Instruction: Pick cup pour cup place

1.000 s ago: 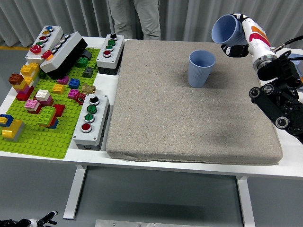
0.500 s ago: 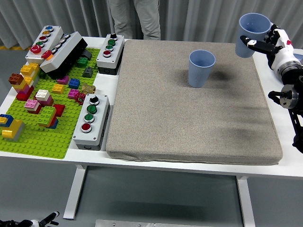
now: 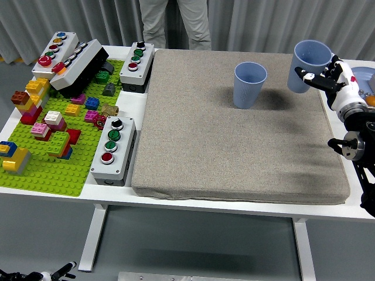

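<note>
Two blue paper cups are in the head view. One cup (image 3: 248,85) stands upright on the grey mat (image 3: 234,146), toward its far side. My right hand (image 3: 325,79) is shut on the second cup (image 3: 307,64) and holds it upright at the mat's far right edge, low over the mat, to the right of the standing cup. I cannot see whether the held cup touches the mat. My left hand is partly in view at the bottom left.
A green baseplate (image 3: 41,170) with several coloured bricks lies at the left. Grey button boxes (image 3: 113,150) (image 3: 137,65) stand beside the mat's left edge, two more (image 3: 69,57) at the far left. A person (image 3: 176,20) stands at the far side.
My right hand turned the held cup from tilted toward the standing cup back to upright, moved it right and then lowered it toward the mat's right edge. The standing cup stayed put.
</note>
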Action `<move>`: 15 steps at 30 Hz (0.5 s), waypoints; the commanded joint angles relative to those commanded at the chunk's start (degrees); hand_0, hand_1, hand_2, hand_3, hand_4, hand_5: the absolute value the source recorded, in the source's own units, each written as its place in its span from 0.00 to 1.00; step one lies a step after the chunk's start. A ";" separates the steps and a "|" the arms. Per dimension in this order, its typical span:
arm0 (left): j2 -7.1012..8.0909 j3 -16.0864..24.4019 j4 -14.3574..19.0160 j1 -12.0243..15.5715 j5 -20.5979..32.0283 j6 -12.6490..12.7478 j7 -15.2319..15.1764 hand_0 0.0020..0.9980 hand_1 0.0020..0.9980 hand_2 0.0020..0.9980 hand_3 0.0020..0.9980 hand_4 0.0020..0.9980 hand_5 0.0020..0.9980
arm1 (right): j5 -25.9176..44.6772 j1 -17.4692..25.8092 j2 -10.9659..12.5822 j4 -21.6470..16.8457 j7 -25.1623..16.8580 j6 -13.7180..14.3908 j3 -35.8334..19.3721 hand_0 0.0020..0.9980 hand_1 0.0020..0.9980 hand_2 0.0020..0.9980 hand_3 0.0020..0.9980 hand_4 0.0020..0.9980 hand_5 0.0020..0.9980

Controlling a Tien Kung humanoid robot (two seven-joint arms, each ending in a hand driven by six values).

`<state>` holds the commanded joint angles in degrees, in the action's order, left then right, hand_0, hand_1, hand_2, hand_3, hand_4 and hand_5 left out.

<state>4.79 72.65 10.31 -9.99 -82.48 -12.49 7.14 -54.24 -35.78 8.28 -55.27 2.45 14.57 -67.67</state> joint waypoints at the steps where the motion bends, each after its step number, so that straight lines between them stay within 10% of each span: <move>1: -0.04 0.02 0.00 0.01 -0.05 -0.01 0.01 0.84 0.86 0.90 0.79 0.60 1.00 | -0.61 0.82 0.06 -0.26 0.03 0.21 0.45 0.82 0.67 0.55 0.56 0.69 0.03; 15: -0.09 -0.14 0.00 0.02 -0.22 -0.17 0.05 0.84 0.86 0.90 0.79 0.60 1.00 | -1.74 4.22 -0.37 1.16 -1.53 0.69 2.53 0.82 0.67 0.55 0.56 0.69 0.03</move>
<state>4.70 72.51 10.31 -9.96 -82.70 -12.65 7.18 -55.98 -31.56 7.91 -54.11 0.93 15.26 -65.14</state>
